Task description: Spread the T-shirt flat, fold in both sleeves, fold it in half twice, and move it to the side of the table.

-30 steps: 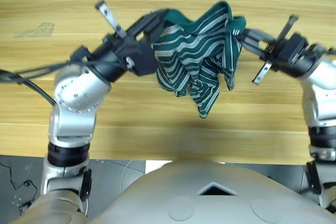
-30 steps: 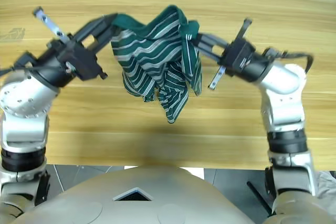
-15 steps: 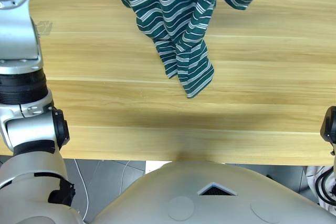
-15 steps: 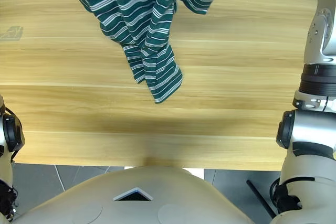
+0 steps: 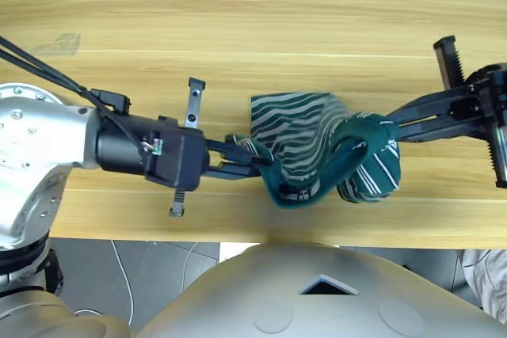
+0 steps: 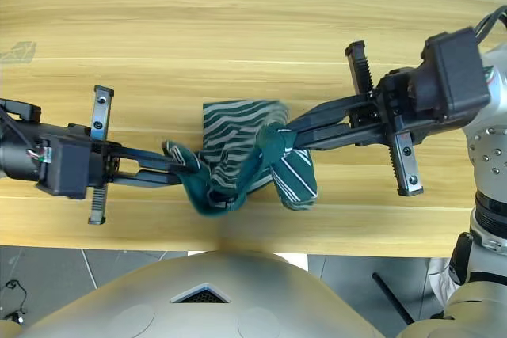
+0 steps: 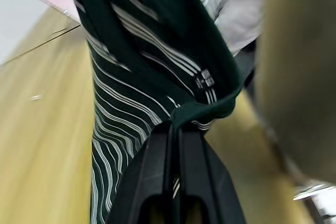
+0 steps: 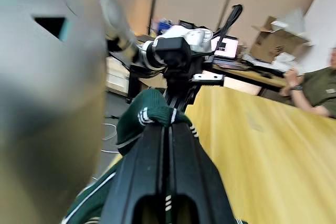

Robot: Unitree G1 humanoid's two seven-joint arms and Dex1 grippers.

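Left tool (image 5: 255, 162), right tool (image 5: 386, 127), both clamped

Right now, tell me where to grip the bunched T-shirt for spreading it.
Grip its outer ends, where the left gripper and right gripper hold it, coming in from each side. The T-shirt sits twisted between them, so pulling apart should flatten it.

Silver rounded arms (image 5: 32, 148); black cables (image 5: 47, 77); left gripper (image 5: 253, 164) black, slim-fingered.

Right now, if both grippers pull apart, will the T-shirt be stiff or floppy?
Probably floppy: the T-shirt sags in bunched folds between the left gripper and right gripper. Likely light, since two small pinches hold it.
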